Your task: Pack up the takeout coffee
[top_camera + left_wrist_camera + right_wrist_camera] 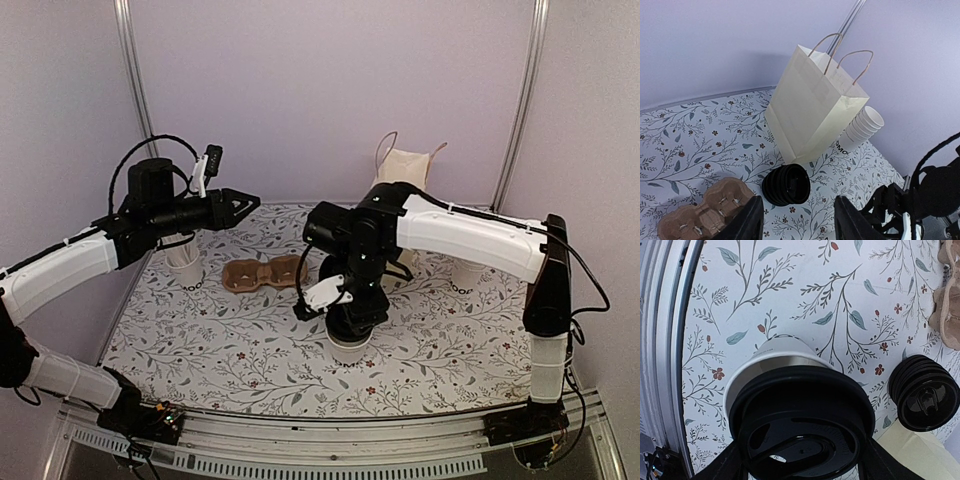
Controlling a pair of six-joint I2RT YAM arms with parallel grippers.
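Note:
The takeout coffee is a white paper cup standing on the floral table near its front middle, also seen in the top view. A black lid rests on its mouth, shifted so the cup's white rim shows on the left. My right gripper is directly above the cup, its fingers closed on the lid's two sides. My left gripper hangs high over the back left of the table, open and empty.
A cream paper bag with handles stands at the back. A stack of white cups lies beside it. A stack of black lids and a brown cardboard cup carrier sit mid-table. A cup of stir sticks stands at the left.

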